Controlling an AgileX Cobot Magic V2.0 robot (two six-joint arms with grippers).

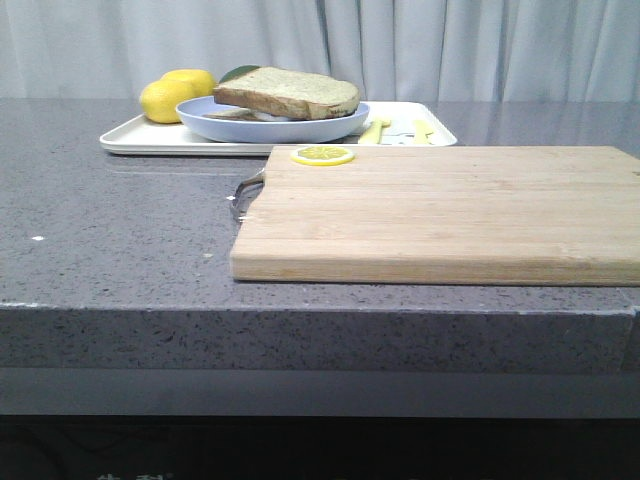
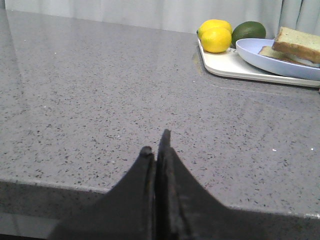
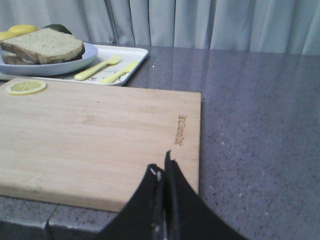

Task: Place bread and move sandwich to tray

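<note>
Soft, even light fills all three views, casting only faint shadows. The grey desk (image 1: 120,230) shows pale glare along its far side. Both wrist views are slightly soft, their dark pincers blurred close up.

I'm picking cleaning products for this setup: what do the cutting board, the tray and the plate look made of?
The pale rectangular cutting board looks like unfinished bamboo or wood: visible grain strips, matte. The shallow white rectangular tray seems to be smooth plastic or melamine, with a faint sheen. The round pale blue plate is glossy, ceramic or melamine; I cannot tell which.
</note>
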